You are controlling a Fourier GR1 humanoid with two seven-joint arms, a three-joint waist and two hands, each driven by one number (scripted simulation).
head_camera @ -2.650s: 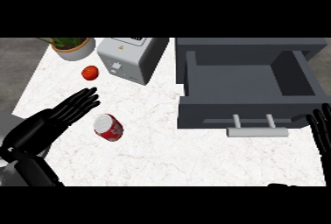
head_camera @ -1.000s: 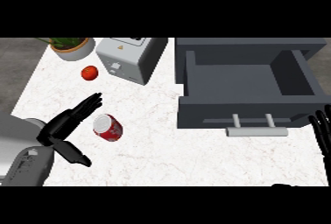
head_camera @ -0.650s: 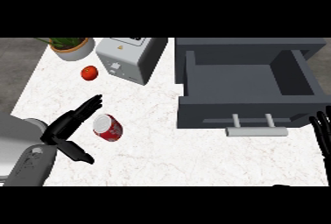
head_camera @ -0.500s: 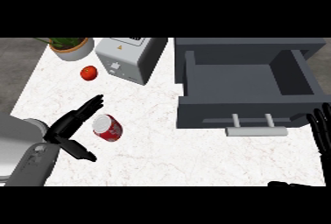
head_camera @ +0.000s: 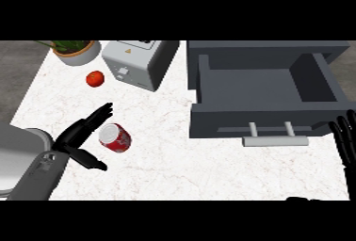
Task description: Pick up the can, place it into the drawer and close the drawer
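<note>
A red can (head_camera: pixel 115 138) stands upright on the white marble counter, left of centre. My left hand (head_camera: pixel 78 137) is just to its left, fingers straight and pointing up-right, thumb stretched out below the can, not closed on it. The grey drawer (head_camera: pixel 265 86) stands open at the upper right, its inside bare, its handle (head_camera: pixel 274 140) facing me. My right hand (head_camera: pixel 345 141) rests open at the right edge, fingers up, beside the drawer's front.
A white toaster-like appliance (head_camera: pixel 139 63) stands at the back centre-left. A small red fruit (head_camera: pixel 95 78) lies near it, and a potted plant (head_camera: pixel 75 49) is in the back left corner. The counter's left edge runs close behind my left forearm.
My left hand has swung in from the left and turned edge-on beside the can, thumb dropping below it. The can and the drawer have not moved.
</note>
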